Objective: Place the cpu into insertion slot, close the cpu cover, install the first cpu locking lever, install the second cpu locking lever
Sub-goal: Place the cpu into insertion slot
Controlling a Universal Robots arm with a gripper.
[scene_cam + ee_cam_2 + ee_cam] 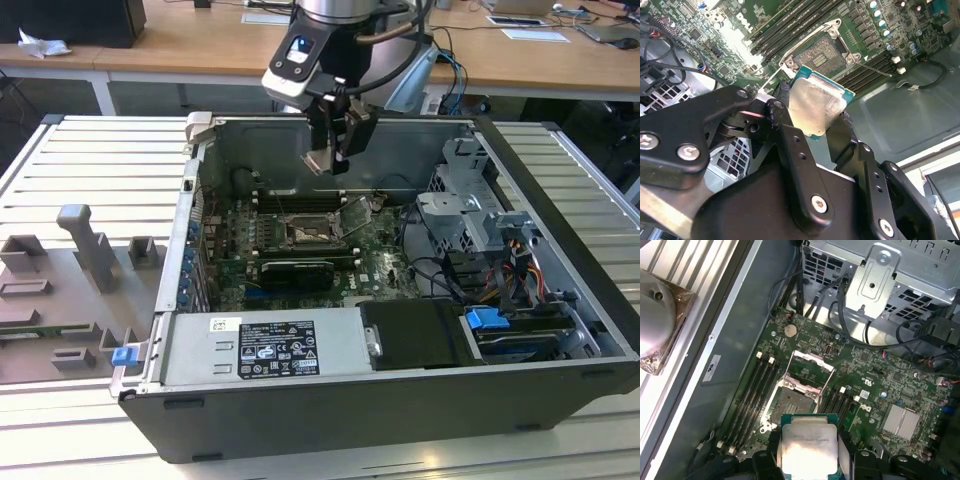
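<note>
The step in hand is the first one, seating the chip. The gripper (330,160) hangs over the open computer case (350,420) on the slatted bench (100,150), with its jaws drawn in to the width of the cpu (817,102) and pinching it by two opposite edges. The pale metal top faces the wrist cameras. The cpu is in the air, well above the motherboard (390,270) in the exterior view, and nothing touches it but the jaws. In the first wrist view it sits just on the near side of the insertion slot (790,407), not over it. The slot lies bare, and the cpu cover (814,356) is swung up and back on its far side, so the cover and both levers are not yet done. By my judgement, seating the chip calls for bringing it square over the slot, keeping it level, and matching its corner and notches to the socket before any descent, since a tilted or turned chip would not drop in. Several things cannot be made out. The chip's underside is hidden, and the jaws cover parts of its gripped edges. Its near edge is cut off in the first wrist view. The locking levers are thin but can be seen beside the slot, released and not latched down.
</note>
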